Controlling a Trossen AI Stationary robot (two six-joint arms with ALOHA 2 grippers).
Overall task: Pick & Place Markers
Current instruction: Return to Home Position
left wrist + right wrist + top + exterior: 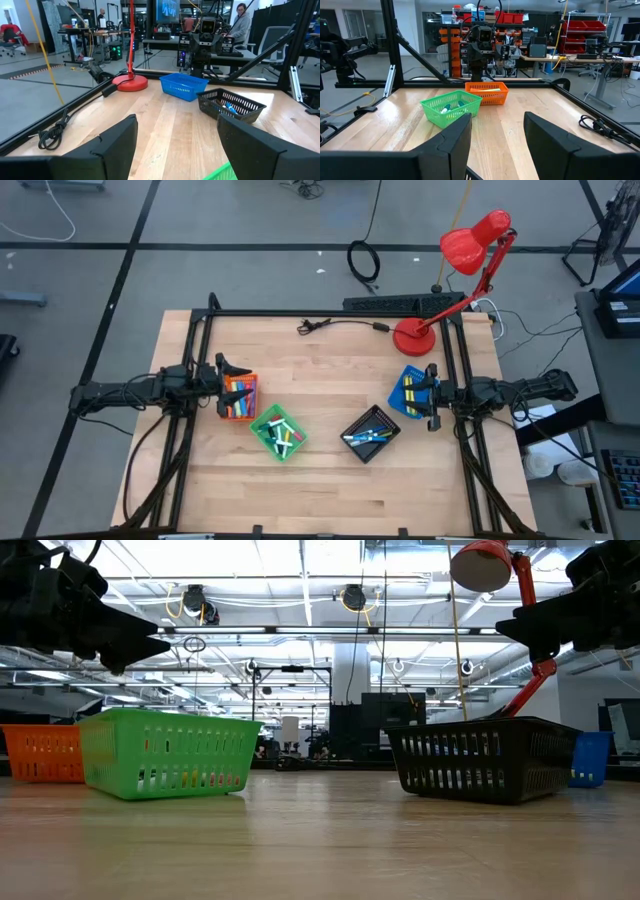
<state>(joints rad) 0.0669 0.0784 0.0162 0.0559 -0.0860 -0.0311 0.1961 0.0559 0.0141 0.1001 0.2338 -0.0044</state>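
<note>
The markers lie in four small trays in the middle of the wooden table: an orange tray (240,396) at the left, then a green tray (278,432), a black tray (371,434) and a blue tray (408,392) at the right. Each tray rests flat on its base. My left gripper (177,125) hangs level at the left edge, over the orange tray, open with nothing between its fingers. At the right edge my right gripper (497,122) hangs level over the blue tray, also open with nothing in it. The wrist views show the far trays: blue (183,86), black (230,104), green (451,107), orange (487,93).
A red desk lamp stands on its round base (414,337) at the far right corner. A thin black cable (340,325) lies along the far edge. Black frame rails (190,440) run along the table's left and right sides. Bare wood (320,490) lies toward the near edge.
</note>
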